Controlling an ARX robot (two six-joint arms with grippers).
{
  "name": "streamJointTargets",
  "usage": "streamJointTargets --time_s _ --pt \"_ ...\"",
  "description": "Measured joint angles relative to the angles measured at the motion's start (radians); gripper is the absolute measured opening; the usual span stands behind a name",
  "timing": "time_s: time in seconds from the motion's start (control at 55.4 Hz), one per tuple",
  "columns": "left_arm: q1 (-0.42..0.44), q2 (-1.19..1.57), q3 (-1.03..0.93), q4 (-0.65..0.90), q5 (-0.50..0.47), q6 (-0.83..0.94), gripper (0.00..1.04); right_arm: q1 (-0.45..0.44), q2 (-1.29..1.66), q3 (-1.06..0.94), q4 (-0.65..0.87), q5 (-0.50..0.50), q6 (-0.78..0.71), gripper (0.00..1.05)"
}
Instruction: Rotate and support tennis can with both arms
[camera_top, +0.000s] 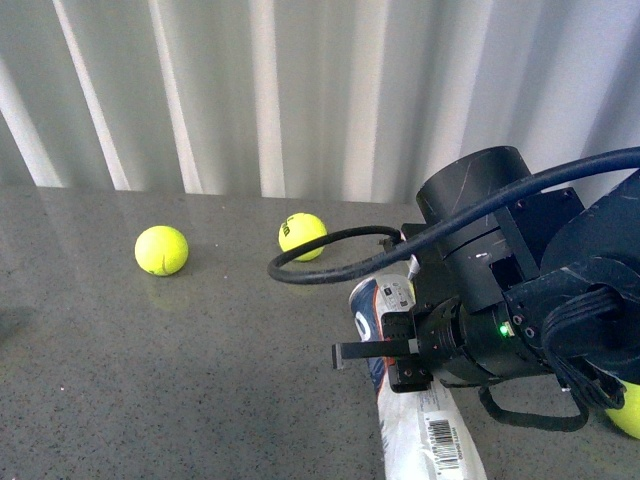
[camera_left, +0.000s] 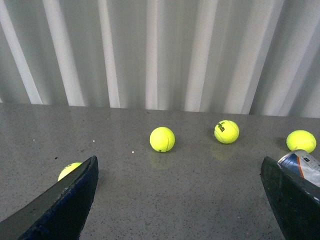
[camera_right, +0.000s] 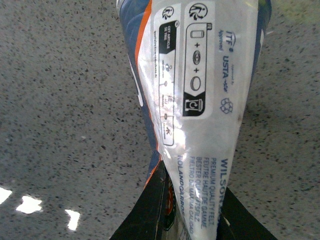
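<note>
Right end effector (camera_right: 194, 192) clamps the clear plastic tennis can (camera_right: 195, 90) with its blue-and-white label, one finger on each side of the can, which lies on the grey speckled table (camera_top: 150, 380). Left end effector (camera_left: 178, 170) gapes wide near the can's silver-rimmed end. Two yellow tennis balls (camera_top: 161, 250) lie beyond the can.

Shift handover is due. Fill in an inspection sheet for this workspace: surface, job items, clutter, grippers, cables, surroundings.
Surface: grey speckled countertop, glossy, no spills seen.
Job's things: tennis can on its side, labelled, barcode showing.
Clutter: four loose tennis balls in left wrist view, one half hidden behind a finger.
Grippers: right gripper shut on tennis can; left gripper open, empty.
Cables: black cable loops across the can's far end.
Surroundings: white pleated curtain.
</note>
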Motion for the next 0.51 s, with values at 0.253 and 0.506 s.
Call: streamJointTargets --time_s 0.253,0.506 --pt "0.0 0.0 0.0 0.0 0.0 0.0 0.98 0.021 -0.072 -0.091 0.13 0.156 -0.256 0.12" --pt "0.0 0.0 0.0 0.0 0.0 0.0 0.98 0.044 -0.136 -0.236 0.517 0.224 -0.775 0.12"
